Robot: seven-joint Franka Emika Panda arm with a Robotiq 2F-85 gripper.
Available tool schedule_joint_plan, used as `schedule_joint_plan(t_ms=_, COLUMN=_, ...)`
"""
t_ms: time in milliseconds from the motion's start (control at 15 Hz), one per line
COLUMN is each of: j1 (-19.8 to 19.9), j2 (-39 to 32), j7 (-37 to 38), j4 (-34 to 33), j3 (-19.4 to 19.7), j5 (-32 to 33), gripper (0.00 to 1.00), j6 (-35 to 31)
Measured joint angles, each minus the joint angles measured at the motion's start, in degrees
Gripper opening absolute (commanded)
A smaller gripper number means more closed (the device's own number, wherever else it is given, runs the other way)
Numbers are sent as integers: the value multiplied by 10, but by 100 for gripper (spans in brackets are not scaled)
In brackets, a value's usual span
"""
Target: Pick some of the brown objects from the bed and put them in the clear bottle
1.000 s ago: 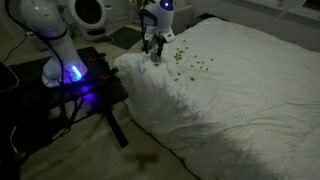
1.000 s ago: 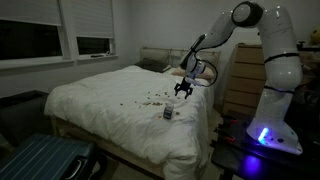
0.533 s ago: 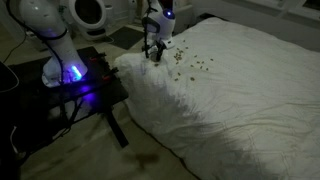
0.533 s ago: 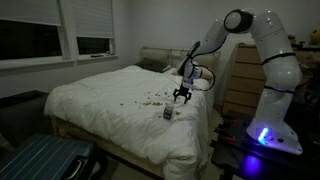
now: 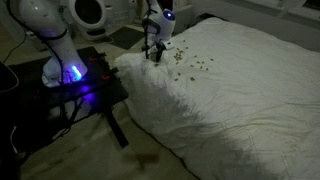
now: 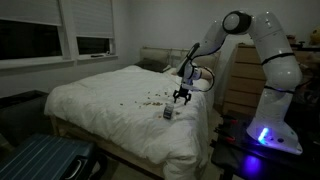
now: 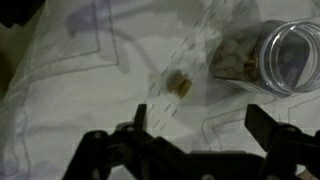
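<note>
My claw point(image 7: 200, 135) hangs wide open, empty. The clear bottle point(image 7: 285, 55) lies at upper right, cut off by the edge; a blurry brown pellet point(image 7: 180, 87) sits mid-frame.

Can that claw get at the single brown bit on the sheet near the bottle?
Probably yes: the gripper hangs open close over the brown bit, nothing lies between, and the clear bottle sits aside.

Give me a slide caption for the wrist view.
Open end effector above a brown pellet on the white sheet, clear bottle nearby.
</note>
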State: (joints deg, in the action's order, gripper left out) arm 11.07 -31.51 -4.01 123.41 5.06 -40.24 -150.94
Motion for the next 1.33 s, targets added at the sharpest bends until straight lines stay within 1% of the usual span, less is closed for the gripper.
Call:
schedule_joint_plan(t_ms=267, j1=4, j2=-6, j7=11, j4=0, j3=-6, j5=-1, gripper=100, j6=0)
schedule_joint_plan(t_ms=467, j1=11, j2=-20, j7=41, j4=-5, j3=-25, j5=-32, gripper=100, j6=-7)
schedule_joint_plan(t_ms=667, j1=15, j2=-43, j7=62, j4=-20, j3=-45, j5=-88, gripper=100, j6=-53)
schedule_joint_plan(t_ms=867, j1=13, j2=-67, j7=89, j4=-39, j3=-53, j5=-116, gripper=100, j6=-90)
schedule_joint_plan(t_ms=1133, j1=6, j2=-98, j7=140, j4=-61, j3=-47, j5=-112, gripper=100, j6=-93)
schedule_joint_plan(t_ms=1333, j1=-16, j2=-115, j7=201, j4=-74, j3=-23, j5=-79, gripper=100, j6=-67)
